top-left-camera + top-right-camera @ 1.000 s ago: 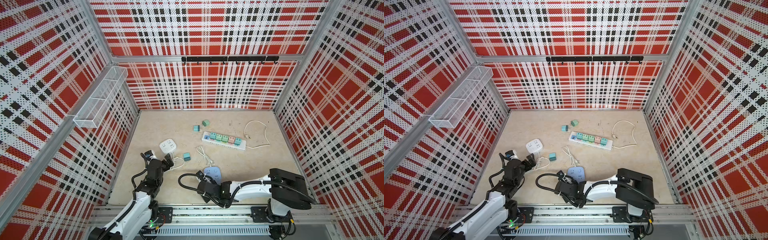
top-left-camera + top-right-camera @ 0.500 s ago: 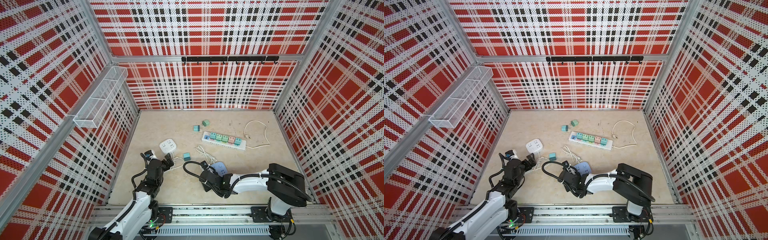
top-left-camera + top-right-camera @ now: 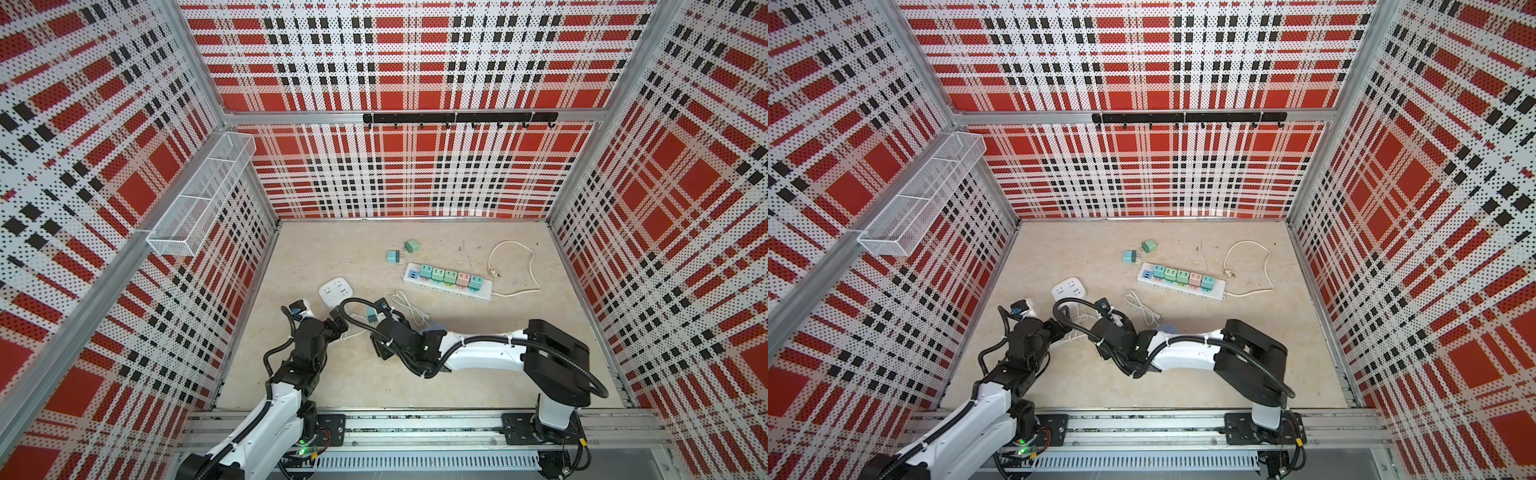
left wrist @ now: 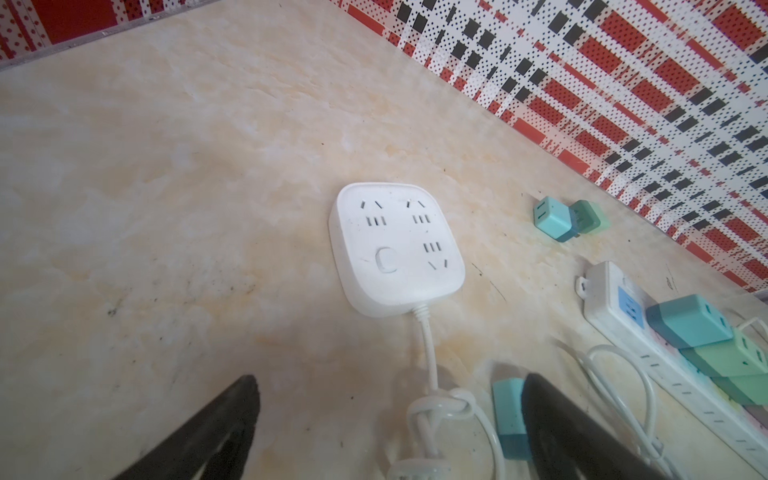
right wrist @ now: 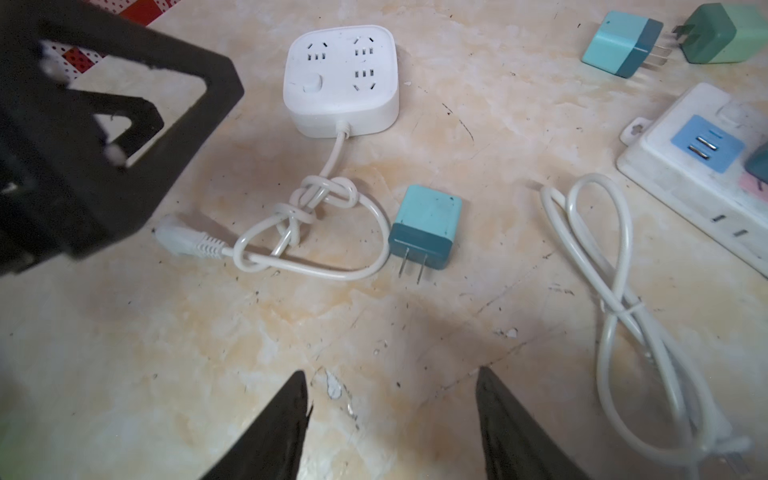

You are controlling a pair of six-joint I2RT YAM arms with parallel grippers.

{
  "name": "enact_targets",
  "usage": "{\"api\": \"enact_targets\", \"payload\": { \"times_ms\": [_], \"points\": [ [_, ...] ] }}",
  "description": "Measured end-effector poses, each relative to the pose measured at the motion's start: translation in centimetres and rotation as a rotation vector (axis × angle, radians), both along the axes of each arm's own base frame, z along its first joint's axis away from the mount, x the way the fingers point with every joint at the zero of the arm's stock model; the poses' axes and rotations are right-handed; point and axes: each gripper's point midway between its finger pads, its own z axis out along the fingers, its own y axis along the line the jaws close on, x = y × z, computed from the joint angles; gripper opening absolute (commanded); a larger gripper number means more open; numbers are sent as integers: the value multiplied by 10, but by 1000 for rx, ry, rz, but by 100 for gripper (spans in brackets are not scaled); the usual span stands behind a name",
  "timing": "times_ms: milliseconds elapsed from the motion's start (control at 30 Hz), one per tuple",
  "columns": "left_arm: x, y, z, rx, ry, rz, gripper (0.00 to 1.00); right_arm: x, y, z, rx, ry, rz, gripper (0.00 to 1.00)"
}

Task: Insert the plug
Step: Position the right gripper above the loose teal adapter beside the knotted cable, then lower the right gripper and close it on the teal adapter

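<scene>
Plug [image 5: 426, 226], a blue two-prong adapter, lies flat on the table [image 5: 166, 353], just beside the knotted cord [image 5: 320, 195] of the square white socket block [image 5: 340, 79], with its prongs toward the right gripper [image 5: 391, 372]. That gripper's fingers stand apart with nothing between them, short of the plug. The left gripper [image 4: 390, 377] is spread wide and empty near the socket block. A power strip [image 3: 446, 283] lies farther back.

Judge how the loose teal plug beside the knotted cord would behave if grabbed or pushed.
The teal plug looks rigid and boxy, lying flat, so it probably won't roll. Small with a smooth shell, it may slide on the tabletop if nudged. Its thin prongs point toward the right gripper; gripping the body seems safer.
</scene>
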Motion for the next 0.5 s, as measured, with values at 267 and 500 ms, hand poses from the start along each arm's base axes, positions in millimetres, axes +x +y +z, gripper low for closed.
{"api": "enact_targets", "payload": {
  "times_ms": [267, 500],
  "points": [
    [0, -1, 1, 3, -6, -2, 99, 28, 10, -26, -54, 35, -17, 67],
    [1, -2, 3, 2, -12, -3, 99, 29, 14, -48, -88, 81, 0, 66]
  ]
}}
